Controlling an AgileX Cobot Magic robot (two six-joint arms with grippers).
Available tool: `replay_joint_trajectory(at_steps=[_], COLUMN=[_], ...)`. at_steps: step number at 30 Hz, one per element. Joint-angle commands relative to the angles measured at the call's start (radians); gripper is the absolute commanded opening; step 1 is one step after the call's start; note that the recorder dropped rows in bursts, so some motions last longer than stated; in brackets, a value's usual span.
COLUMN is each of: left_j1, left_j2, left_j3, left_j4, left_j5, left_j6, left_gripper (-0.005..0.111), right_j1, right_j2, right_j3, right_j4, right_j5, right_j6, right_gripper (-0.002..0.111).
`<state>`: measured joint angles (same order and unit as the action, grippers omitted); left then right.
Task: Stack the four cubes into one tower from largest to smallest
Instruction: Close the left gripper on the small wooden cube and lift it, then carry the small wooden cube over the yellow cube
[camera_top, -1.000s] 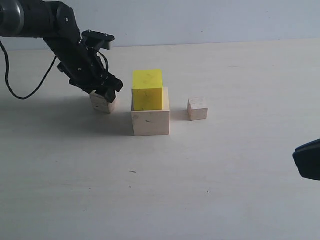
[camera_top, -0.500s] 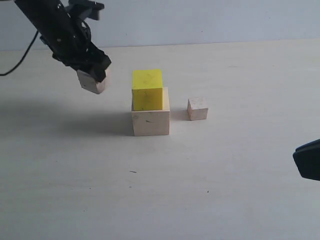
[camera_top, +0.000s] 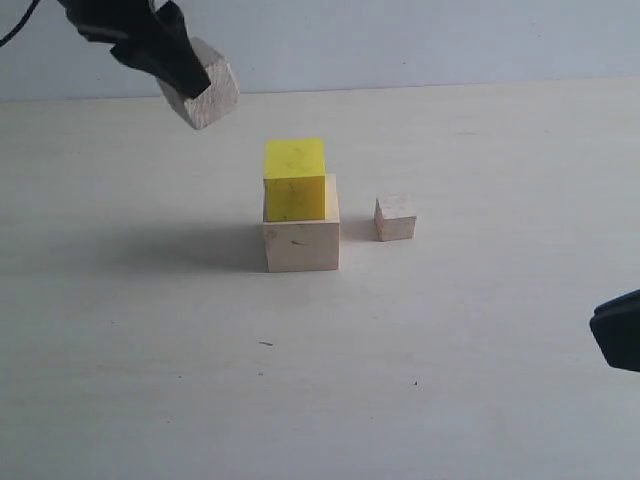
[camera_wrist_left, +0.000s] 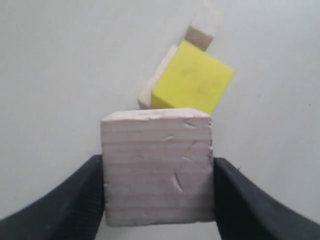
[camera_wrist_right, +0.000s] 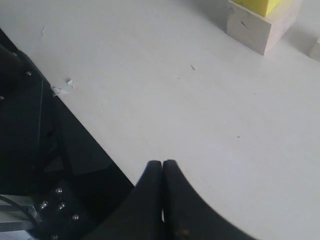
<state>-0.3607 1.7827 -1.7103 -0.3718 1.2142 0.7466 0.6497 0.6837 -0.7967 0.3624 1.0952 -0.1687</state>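
Note:
The yellow cube (camera_top: 295, 178) sits on the large pale wood cube (camera_top: 301, 243) mid-table. To their right, on the table, stands the tiny wood cube (camera_top: 395, 217). High at the upper left, my left gripper (camera_top: 185, 80) is shut on the grainy wood cube (camera_top: 205, 85), holding it tilted in the air, left of and above the stack. In the left wrist view the grainy cube (camera_wrist_left: 157, 167) fills the gap between the black fingers (camera_wrist_left: 75, 200), with the yellow cube (camera_wrist_left: 192, 82) beyond. My right gripper (camera_wrist_right: 162, 165) is shut on nothing, far from the stack (camera_wrist_right: 260, 25).
The pale table (camera_top: 450, 330) stretches around the stack. A dark part of the right arm (camera_top: 618, 330) pokes in at the right edge of the exterior view. A black robot base (camera_wrist_right: 35, 160) lies beside the table edge in the right wrist view.
My left gripper has lifted the grainy wood cube off the table, rising high. The right arm has barely moved.

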Motion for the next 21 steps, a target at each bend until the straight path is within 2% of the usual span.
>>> replay_joint_trajectory(at_steps=[1, 12, 17, 21], left_j1=[-0.012, -0.120, -0.156, -0.160], left_j2=[-0.003, 0.031, 0.064, 0.104], left_j3=[-0.057, -0.063, -0.093, -0.141], left_j4=[-0.072, -0.045, -0.005, 0.004], left_j5=[0.007, 0.007, 0.007, 0.007], left_j6=[0.107, 0.294, 0.357, 0.379], left_gripper=[0.000, 0.000, 0.000, 0.000], right_j1=[0.002, 0.002, 0.002, 0.002], right_j2=[-0.009, -0.009, -0.009, -0.009], right_j3=[0.005, 0.005, 0.005, 0.005], right_j4=[0.004, 0.026, 0.026, 0.026], right_j5=[0.017, 0.015, 0.015, 0.014], right_j6=[-0.014, -0.015, -0.015, -0.015], right_gripper=[0.000, 0.000, 0.000, 0.000])
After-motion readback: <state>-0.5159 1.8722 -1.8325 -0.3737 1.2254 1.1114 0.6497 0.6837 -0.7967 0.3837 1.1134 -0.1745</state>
